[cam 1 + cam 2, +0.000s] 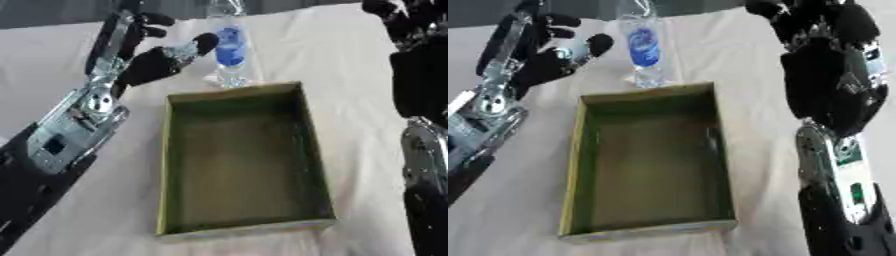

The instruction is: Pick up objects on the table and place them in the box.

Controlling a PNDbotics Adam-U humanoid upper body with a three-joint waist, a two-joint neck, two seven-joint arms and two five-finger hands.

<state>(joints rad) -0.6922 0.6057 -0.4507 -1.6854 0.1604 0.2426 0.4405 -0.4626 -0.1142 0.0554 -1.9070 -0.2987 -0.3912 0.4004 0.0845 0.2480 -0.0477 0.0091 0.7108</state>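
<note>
A clear plastic bottle (229, 47) with a blue label stands upright on the white cloth just behind the far edge of the box (172, 150). The box is an open olive-green cardboard tray with nothing inside. My left hand (156, 61) hovers just left of the bottle, fingers spread and relaxed, thumb tip close to the label but not around it. My right hand (829, 75) hangs at the upper right, beside the box's far right corner, fingers pointing up and holding nothing.
The white tablecloth (350, 65) covers the whole table, with a dark edge along the top. My left forearm (74, 125) crosses the left side; my right forearm (842, 190) runs down the right edge.
</note>
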